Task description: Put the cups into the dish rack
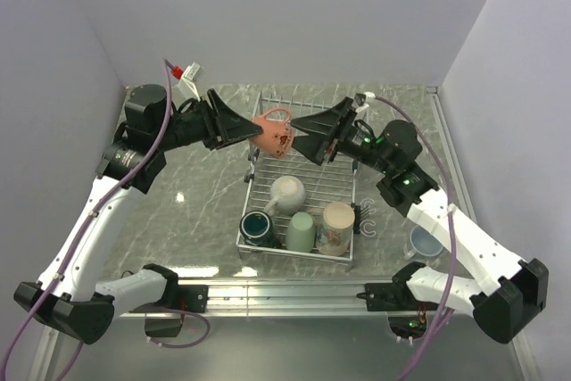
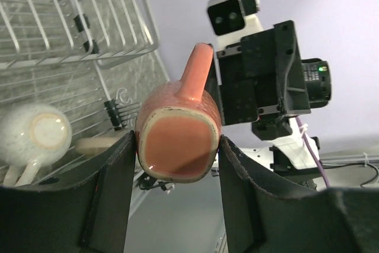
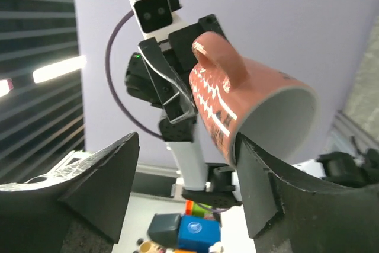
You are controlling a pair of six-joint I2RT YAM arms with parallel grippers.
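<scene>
Though right jaws gape, left jaws hold mug (image 1: 272,134).

Finish check: ceramic, wire, plastic, stone-look top.
I note the salmon mug (image 2: 177,128) as glazed ceramic, glossy on the wall, its foot ring rough and dark-flecked. The cream mug (image 2: 37,136) carries a speckled glaze. The dish rack (image 1: 312,186) is bright bare wire. The left claw (image 2: 177,143) has matt black fingers (image 2: 112,199). The surface (image 1: 192,211) is grey-veined with a slight sheen.
</scene>
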